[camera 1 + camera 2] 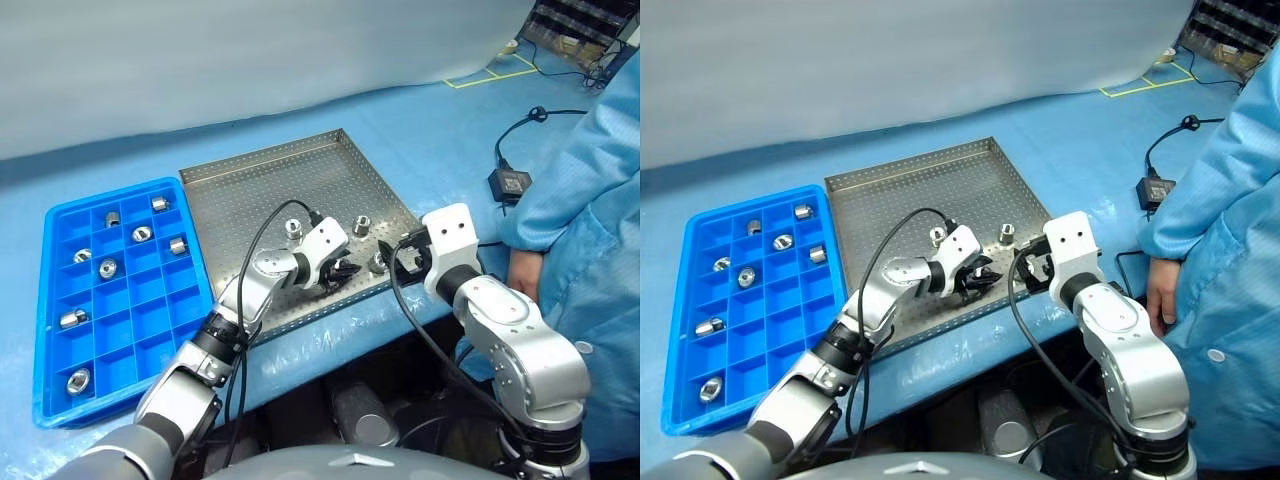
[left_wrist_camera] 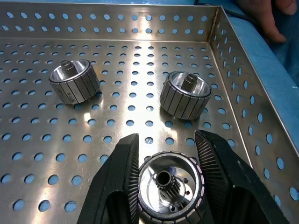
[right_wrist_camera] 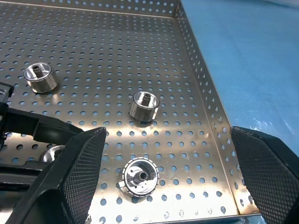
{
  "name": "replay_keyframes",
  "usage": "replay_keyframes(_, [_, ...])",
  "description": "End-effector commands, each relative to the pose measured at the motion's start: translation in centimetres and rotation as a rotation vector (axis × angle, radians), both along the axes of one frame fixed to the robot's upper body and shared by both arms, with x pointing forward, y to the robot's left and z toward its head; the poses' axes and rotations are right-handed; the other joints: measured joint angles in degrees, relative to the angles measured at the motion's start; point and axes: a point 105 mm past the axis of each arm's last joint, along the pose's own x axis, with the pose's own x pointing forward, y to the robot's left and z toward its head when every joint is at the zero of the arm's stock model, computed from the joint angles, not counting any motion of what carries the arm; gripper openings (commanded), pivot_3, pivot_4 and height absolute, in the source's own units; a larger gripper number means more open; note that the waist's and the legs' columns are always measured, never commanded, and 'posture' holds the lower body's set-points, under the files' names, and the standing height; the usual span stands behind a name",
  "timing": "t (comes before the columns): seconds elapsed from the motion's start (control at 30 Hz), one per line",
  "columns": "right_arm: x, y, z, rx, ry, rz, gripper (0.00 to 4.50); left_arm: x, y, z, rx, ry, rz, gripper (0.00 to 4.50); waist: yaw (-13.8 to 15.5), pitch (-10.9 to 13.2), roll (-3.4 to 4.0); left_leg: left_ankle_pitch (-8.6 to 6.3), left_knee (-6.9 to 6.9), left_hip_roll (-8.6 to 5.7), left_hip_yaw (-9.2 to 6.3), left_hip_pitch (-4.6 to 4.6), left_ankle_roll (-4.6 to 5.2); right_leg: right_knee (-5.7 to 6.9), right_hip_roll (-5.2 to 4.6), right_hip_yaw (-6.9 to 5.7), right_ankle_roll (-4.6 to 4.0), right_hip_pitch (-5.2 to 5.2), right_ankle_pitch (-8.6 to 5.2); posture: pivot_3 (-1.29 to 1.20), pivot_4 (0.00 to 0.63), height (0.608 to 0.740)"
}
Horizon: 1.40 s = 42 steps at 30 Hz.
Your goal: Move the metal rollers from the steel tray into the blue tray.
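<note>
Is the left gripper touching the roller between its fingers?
Touching. In the left wrist view both fingers of the left gripper press the sides of the roller, no gap.

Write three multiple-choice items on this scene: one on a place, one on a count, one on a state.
1. On which side of the steel tray does the blue tray lie?
A. the robot's left
B. the robot's right
C. on top of it

2. How many metal rollers lie in the blue tray?
A. three
B. eight
C. twelve

3. What is the state of the left pincer?
A. open, high above the tray
B. shut on a metal roller
C. shut on nothing

Answers:
1 A: in both eye views the blue tray sits beside the steel tray on the robot's left.
2 B: eight compartments each hold one roller.
3 B: the left wrist view shows both black fingers pressed against a roller's sides.
</note>
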Motion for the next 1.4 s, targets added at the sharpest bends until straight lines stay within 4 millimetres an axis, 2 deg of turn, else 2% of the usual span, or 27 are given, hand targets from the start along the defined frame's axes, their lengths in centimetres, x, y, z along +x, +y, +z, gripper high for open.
replay_keyframes(0.03, [-0.7,2.0,0.4,0.008,-0.018,0.168,4.5,0.6,1.2,3.2,-0.101,-0.04,0.047,1.55,0.05,0.01,0.0,0.0,0.0,0.0,0.01,-0.01,0.0,0.0,0.0,0.02,0.01,-0.02,0.0,-0.29,0.15,0.74])
replay_keyframes(0.2, [-2.7,4.4,0.2,0.089,0.006,0.434,4.5,0.2,4.9,6.9,-0.139,-0.126,0.115,1.55,0.65,0.04,0.0,0.0,-0.12,0.01,0.01,-0.04,0.0,-0.01,0.03,0.04,0.03,-0.09,0.02,-0.25,0.15,0.74])
replay_keyframes(0.37, [-2.3,5.0,-0.3,0.134,0.011,0.514,4.5,-1.1,8.9,9.4,-0.112,-0.229,0.252,1.55,2.58,0.04,-0.02,-0.01,-0.12,-0.01,0.01,-0.01,0.01,-0.02,-0.01,0.05,0.05,-0.06,0.02,-0.17,0.15,0.74])
replay_keyframes(0.47, [-0.9,5.9,-1.1,0.111,0.024,0.505,4.5,-1.2,12.7,9.3,-0.034,-0.267,0.452,1.55,4.32,0.07,-0.04,0.0,-0.05,-0.01,0.03,0.0,0.01,-0.01,-0.01,0.05,0.06,-0.05,0.03,-0.11,0.15,0.74])
replay_keyframes(0.57, [-0.5,7.2,-1.3,0.104,0.022,0.541,4.5,-1.9,15.5,8.7,0.019,-0.26,0.621,1.55,6.63,0.07,-0.05,0.01,-0.04,-0.01,0.01,0.03,0.01,0.03,0.03,0.05,0.04,-0.07,0.03,-0.04,0.15,0.74])
replay_keyframes(0.67, [-0.2,8.2,-1.2,0.112,0.012,0.572,4.5,-3.1,18.1,7.9,0.073,-0.234,0.771,1.55,9.74,0.09,-0.08,0.0,-0.08,0.01,0.0,0.0,0.0,0.01,0.06,0.04,0.01,-0.12,0.02,0.02,0.15,0.74])
replay_keyframes(0.83, [0.5,8.6,-1.5,0.099,0.024,0.588,4.5,-5.6,22.0,7.3,0.159,-0.21,0.975,1.55,14.82,0.1,-0.15,-0.04,-0.09,-0.03,0.0,-0.08,0.02,-0.05,-0.03,-0.02,-0.32,-0.15,0.14,0.08,0.15,0.74])
replay_keyframes(1.03, [1.3,8.8,-1.4,0.082,0.021,0.589,4.5,-6.9,22.4,6.5,0.16,-0.168,1.017,1.55,18.26,0.1,-0.18,-0.05,0.09,-0.09,0.0,-0.08,0.08,-0.08,-0.18,-0.19,-0.6,-0.03,0.0,0.13,0.15,0.74])
replay_keyframes(1.3, [1.4,9.3,-0.8,0.075,-0.005,0.598,4.5,-6.7,22.0,5.9,0.153,-0.148,1.016,1.55,18.85,0.1,-0.18,0.01,0.12,-0.05,-0.02,-0.08,0.09,-0.06,-0.2,-0.39,-0.69,-0.01,0.01,0.13,0.15,0.74])
replay_keyframes(1.37, [1.4,9.2,-0.7,0.073,-0.008,0.597,4.5,-6.6,21.8,5.8,0.157,-0.155,0.998,2.27,18.86,0.1,-0.18,0.01,0.09,-0.05,-0.04,-0.1,0.09,-0.06,-0.2,-0.42,-0.72,-0.02,0.0,0.13,0.15,0.74])
replay_keyframes(1.4, [1.4,9.2,-0.8,0.07,-0.01,0.596,4.5,-6.4,21.6,5.9,0.148,-0.162,0.994,2.49,18.89,0.1,-0.18,0.01,0.09,-0.05,-0.06,-0.1,0.09,-0.06,-0.21,-0.44,-0.74,-0.02,-0.01,0.13,0.15,0.74])
